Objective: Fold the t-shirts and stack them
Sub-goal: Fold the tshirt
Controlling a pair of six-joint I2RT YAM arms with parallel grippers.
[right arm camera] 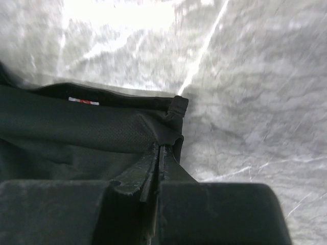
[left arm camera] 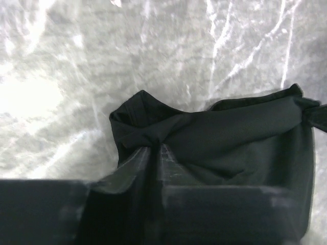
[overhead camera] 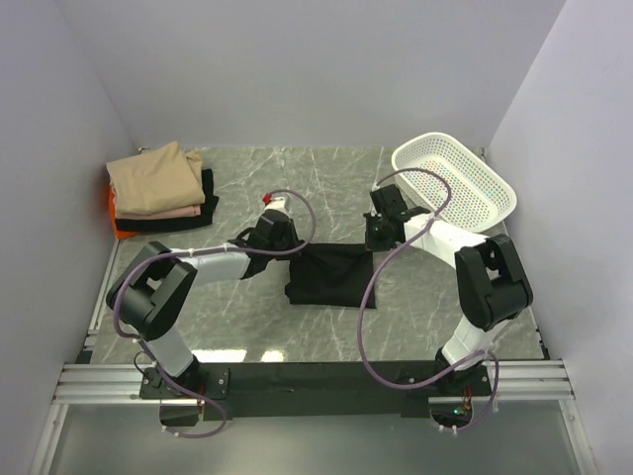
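1. The left gripper [left arm camera: 156, 149] pinches a bunched fold of the black t-shirt [overhead camera: 331, 279].
2. The right gripper [right arm camera: 159, 148] is clamped on the shirt's opposite corner.
3. The shirt lies mid-table [overhead camera: 297, 188], between the arms.
4. The folded t-shirts [overhead camera: 158, 183] are stacked at the far left, and a white basket [overhead camera: 457, 183] sits at the far right.

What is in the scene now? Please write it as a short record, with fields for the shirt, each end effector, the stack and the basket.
shirt in work: black t-shirt, partly folded, mid-table
left end effector: shut on the shirt's far left corner
right end effector: shut on the shirt's far right corner
folded stack: far left of the table, tan on top
white basket: far right, tilted, no shirt seen inside
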